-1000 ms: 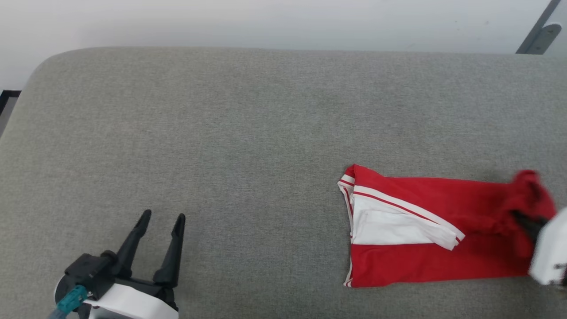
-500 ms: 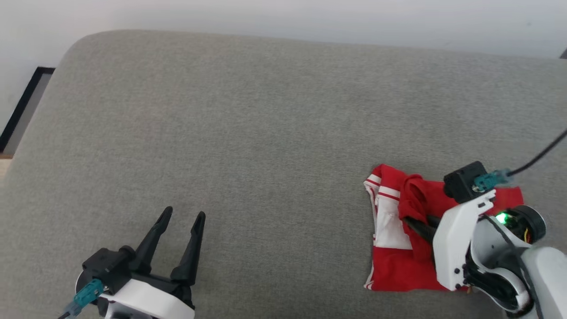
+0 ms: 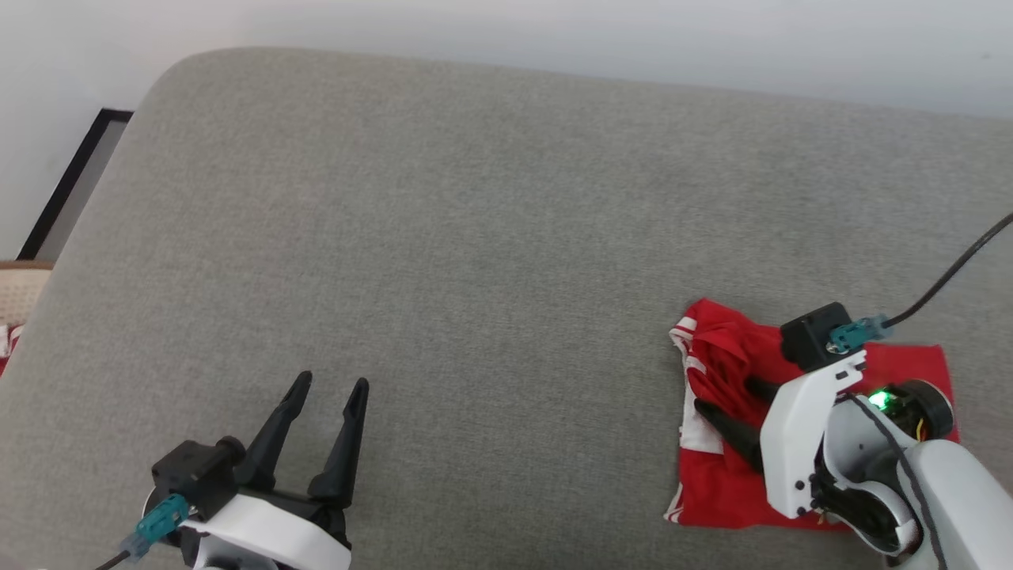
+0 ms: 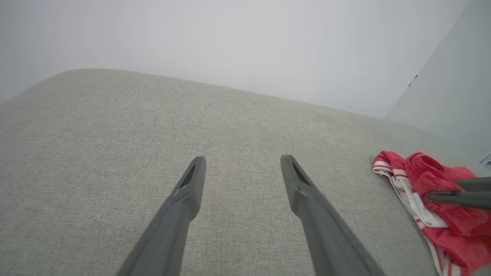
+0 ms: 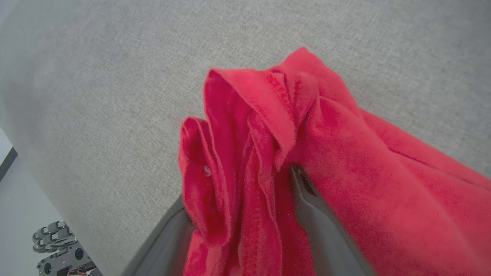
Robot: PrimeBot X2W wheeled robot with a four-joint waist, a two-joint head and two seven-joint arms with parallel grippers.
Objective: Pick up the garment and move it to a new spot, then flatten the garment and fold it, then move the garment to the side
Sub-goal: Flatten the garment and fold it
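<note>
The garment, a red T-shirt with white striped trim, lies folded over itself at the right of the grey cushion. My right gripper sits low on its bunched top layer, pointing left, jaws apart. In the right wrist view red folds drape loosely over and between the fingers; the left fingertip is hidden under cloth. My left gripper hovers open and empty over bare cushion at the lower left. The left wrist view shows the same open gripper, with the garment at the far right.
The cushion's rounded left edge drops to the floor by a black-framed panel. A white wall runs along the back. A wheeled base shows below the cushion's edge. A cable trails from my right wrist.
My right gripper carried the garment's right end leftward over the rest, doubling it, and its jaws have gone from shut to apart. The head camera has shifted. The left gripper stays open.
</note>
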